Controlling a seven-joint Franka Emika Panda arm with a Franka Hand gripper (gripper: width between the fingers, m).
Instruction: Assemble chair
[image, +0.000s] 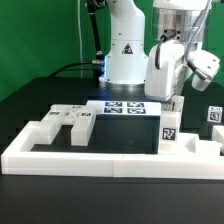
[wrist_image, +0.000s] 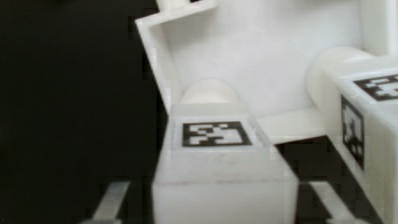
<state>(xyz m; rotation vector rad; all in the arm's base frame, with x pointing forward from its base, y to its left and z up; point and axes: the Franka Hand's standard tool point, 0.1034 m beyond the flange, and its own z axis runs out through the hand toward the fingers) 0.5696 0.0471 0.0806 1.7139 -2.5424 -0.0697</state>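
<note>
My hand (image: 174, 103) sits over the chair post (image: 170, 131) | post right below me, between my fingers (wrist_image: 116, 200) | long axis vertical, standing on a white chair piece | clamped or not, can't tell

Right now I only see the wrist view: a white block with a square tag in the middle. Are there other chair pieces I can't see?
Observer: Yes. In the exterior view a flat notched chair piece lies toward that view's left, inside the border rail.
Operator: Is my block lying down?
Observer: No. The tagged block stands upright on a white chair piece, right under the gripper.
Operator: What else is near it?
Observer: The marker board lies flat on the table, to the exterior view's left of the block and in front of the robot's base.
</note>
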